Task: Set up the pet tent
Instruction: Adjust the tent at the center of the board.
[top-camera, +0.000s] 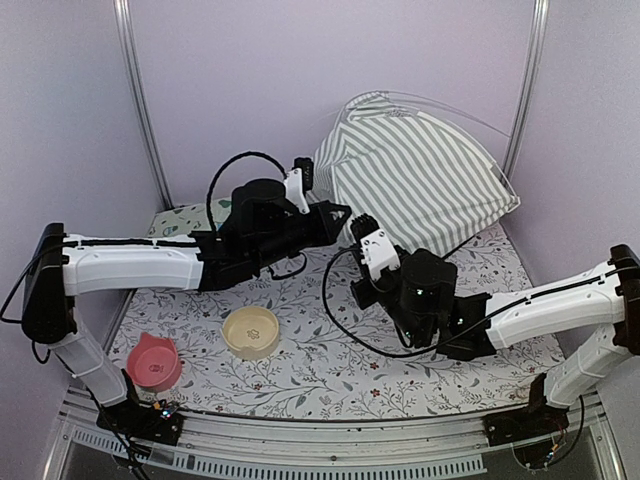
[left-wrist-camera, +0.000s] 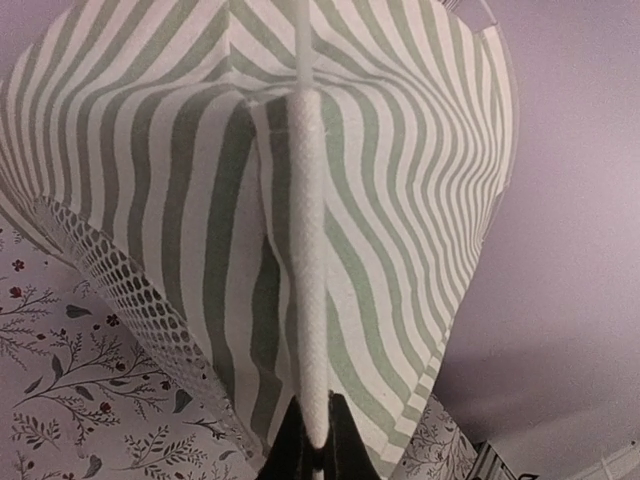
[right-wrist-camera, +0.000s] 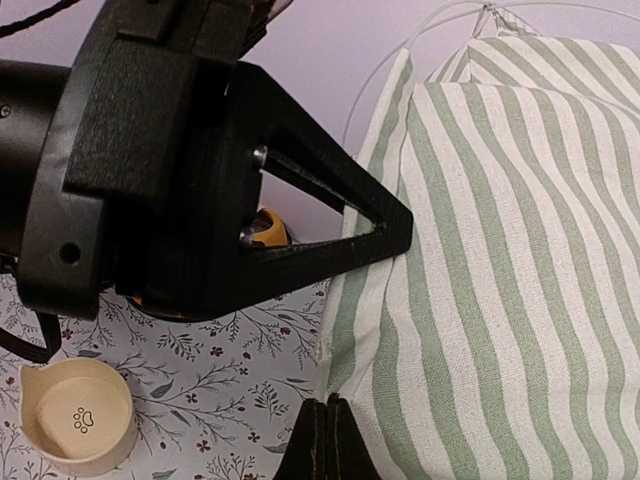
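Note:
The pet tent (top-camera: 420, 180), grey-green and white striped, lies slumped at the back right against the wall, with a thin white pole (top-camera: 450, 105) arching over it. My left gripper (top-camera: 345, 213) reaches its near left edge. In the left wrist view the left gripper (left-wrist-camera: 316, 430) is shut on a white padded seam (left-wrist-camera: 308, 250) running up the tent (left-wrist-camera: 200, 200), with lace mesh (left-wrist-camera: 120, 290) to the left. My right gripper (top-camera: 358, 222) sits just beside it. In the right wrist view the right gripper (right-wrist-camera: 328, 405) is shut, tips at the tent's (right-wrist-camera: 500, 250) hem; no fabric shows between them.
A cream bowl (top-camera: 250, 332) with a paw print and a pink bowl (top-camera: 155, 362) stand on the floral cloth (top-camera: 300, 370) at front left. A patterned cloth (top-camera: 185, 218) lies at back left. Metal posts (top-camera: 140, 100) (top-camera: 525, 90) rise at both back corners.

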